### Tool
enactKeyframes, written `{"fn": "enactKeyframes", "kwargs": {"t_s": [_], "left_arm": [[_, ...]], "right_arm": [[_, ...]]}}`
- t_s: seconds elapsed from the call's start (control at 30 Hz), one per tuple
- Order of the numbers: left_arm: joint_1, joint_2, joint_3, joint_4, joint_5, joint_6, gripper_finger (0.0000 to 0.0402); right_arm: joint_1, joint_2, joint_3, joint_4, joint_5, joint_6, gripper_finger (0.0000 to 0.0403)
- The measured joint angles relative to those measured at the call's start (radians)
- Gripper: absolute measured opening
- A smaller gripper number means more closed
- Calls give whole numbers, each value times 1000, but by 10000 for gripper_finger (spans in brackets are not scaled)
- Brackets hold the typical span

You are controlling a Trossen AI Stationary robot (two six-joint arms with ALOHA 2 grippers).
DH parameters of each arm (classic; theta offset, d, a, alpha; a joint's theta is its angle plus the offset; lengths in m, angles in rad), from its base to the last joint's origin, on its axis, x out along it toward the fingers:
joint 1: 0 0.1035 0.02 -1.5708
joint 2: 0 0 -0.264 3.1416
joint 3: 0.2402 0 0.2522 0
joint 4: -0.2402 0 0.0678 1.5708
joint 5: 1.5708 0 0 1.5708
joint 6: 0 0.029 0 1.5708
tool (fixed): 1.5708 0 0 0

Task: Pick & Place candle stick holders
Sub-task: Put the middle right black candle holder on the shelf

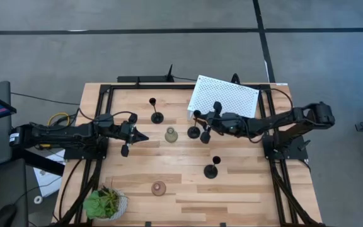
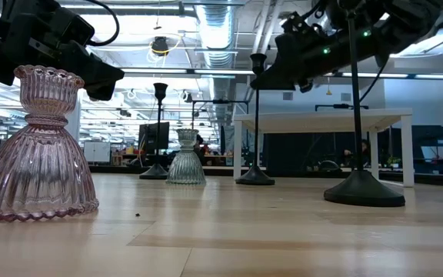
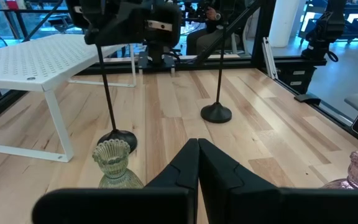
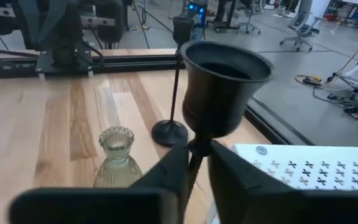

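right gripper [image 4: 194, 163] clamps tall holder [image 4: 219, 93] stem, seemingly | left gripper [image 3: 197, 163] closed

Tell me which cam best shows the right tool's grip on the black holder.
Right wrist view: right tool is shut on the tall black holder just under its cup. High view shows the tool at that holder, the grip tiny; low view only dark arm at the stem; left wrist view sees it from afar.

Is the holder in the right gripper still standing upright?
Upright: the tall black holder has its cup on top, stem vertical between the right gripper fingers.
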Motion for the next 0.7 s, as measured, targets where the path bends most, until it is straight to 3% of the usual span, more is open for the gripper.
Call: {"fn": "enactKeyframes", "kwargs": {"t_s": [0.1, 0.4, 0.7], "left_arm": [[0, 0, 0, 0, 0, 0, 7], [0, 0, 0, -2, 0, 0, 7], [0, 0, 0, -2, 0, 0, 7]], "right_arm": [[0, -19, 0, -13, 2, -2, 9], [11, -116, 25, -47, 13, 16, 6], [45, -171, 286, -410, -42, 61, 4]]}}
